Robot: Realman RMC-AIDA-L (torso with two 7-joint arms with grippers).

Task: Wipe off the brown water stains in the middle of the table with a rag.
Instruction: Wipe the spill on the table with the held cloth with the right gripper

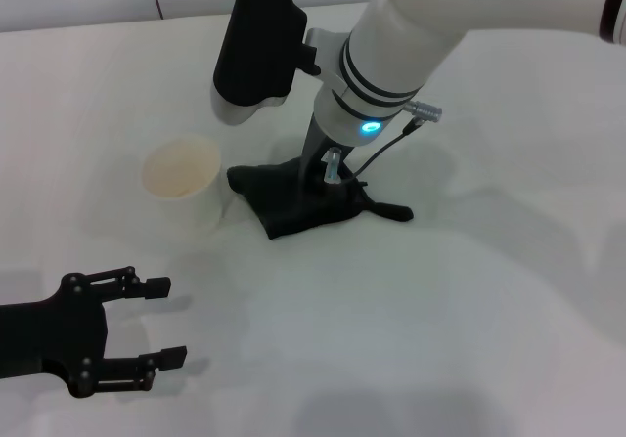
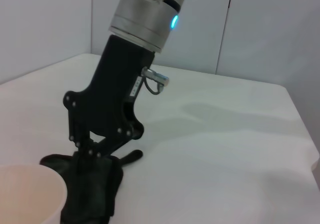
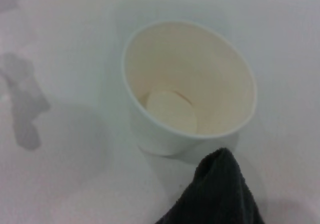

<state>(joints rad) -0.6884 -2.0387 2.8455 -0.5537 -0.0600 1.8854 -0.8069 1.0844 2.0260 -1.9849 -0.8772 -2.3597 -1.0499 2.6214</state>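
So the whole thing sits on a wide plain white smooth counter, matte and bare-looking, with soft grey shadows from the arms falling across it. Along the far edge in the head view there's a pale wall with a thin dark vertical seam, and the left wrist view shows the same kind of flat white wall panels with seams behind the counter's back edge, plus the counter's corner dropping off on one side. The right claw is down near the middle of the counter, its black linkage fingers pressed into the black soft cloth rag, and from the left wrist view they look pinched together on a bunched fold of it. The rag lies crumpled flat on the surface with a thin tail poking out toward the robot's right. Just beside it on the robot's left stands a white paper cup, upright and open-topped; the right wrist view looks straight into it with a corner of the rag right at its base, though whether they touch I can't tell. No brown stain shows anywhere I can see. The left claw hangs low at the near left corner, fingers apart, well away from the cup.
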